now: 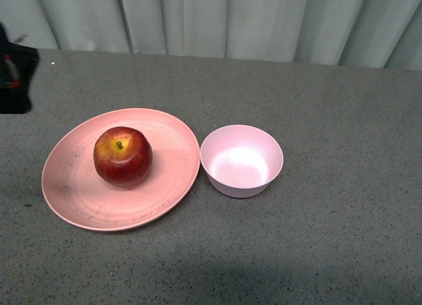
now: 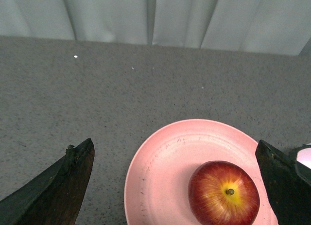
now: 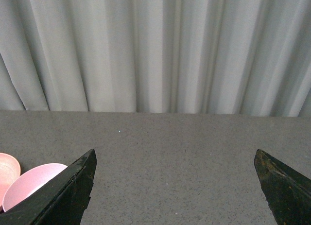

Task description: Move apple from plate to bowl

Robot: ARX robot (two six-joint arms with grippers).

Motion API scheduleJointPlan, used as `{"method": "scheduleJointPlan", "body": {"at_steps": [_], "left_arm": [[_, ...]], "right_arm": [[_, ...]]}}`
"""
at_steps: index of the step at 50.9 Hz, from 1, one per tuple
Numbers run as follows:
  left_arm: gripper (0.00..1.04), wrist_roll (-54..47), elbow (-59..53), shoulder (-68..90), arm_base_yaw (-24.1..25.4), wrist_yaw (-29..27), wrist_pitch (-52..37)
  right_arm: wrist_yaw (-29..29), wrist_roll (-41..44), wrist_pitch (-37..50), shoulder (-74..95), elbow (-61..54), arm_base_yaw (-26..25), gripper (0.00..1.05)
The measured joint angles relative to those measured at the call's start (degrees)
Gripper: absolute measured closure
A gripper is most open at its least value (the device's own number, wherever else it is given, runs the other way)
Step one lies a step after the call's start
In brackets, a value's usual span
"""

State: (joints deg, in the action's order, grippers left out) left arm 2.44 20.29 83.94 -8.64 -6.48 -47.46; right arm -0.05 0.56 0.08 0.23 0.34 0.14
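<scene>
The apple [image 1: 122, 157] sat stem up on the pink plate [image 1: 168, 137], near its centre and apart from the rim. The small pale bowl [image 1: 239, 188] stood empty just beside the plate's right edge on the grey tabletop [image 1: 316, 239]; whether they touched could not be told. The left gripper [image 2: 175, 143] was spread wide and held nothing, with the apple in its view. The right gripper [image 3: 175, 152] was likewise spread and empty. A grey curtain [image 1: 224, 22] hung behind.

Front downward, left wrist seemingly nearer, plate [image 1: 72, 181] shared
</scene>
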Motion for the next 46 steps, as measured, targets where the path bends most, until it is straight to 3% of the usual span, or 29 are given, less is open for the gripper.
{"method": "scheduleJointPlan", "body": {"at_steps": [8,20,46], "left_arm": [[0.07,1.7,8.0,11.9,-3.2,2.8,3.1],[0.07,1.1,14.1,21.5,-5.2,0.5,4.6],[0.07,1.8,15.5,25.2,-6.8,3.8,9.9]], "right_arm": [[0.0,0.0,0.0,0.0,0.0,0.0,0.09],[0.0,0.0,0.0,0.0,0.0,0.0,0.09],[0.0,0.0,0.0,0.0,0.0,0.0,0.09]]}}
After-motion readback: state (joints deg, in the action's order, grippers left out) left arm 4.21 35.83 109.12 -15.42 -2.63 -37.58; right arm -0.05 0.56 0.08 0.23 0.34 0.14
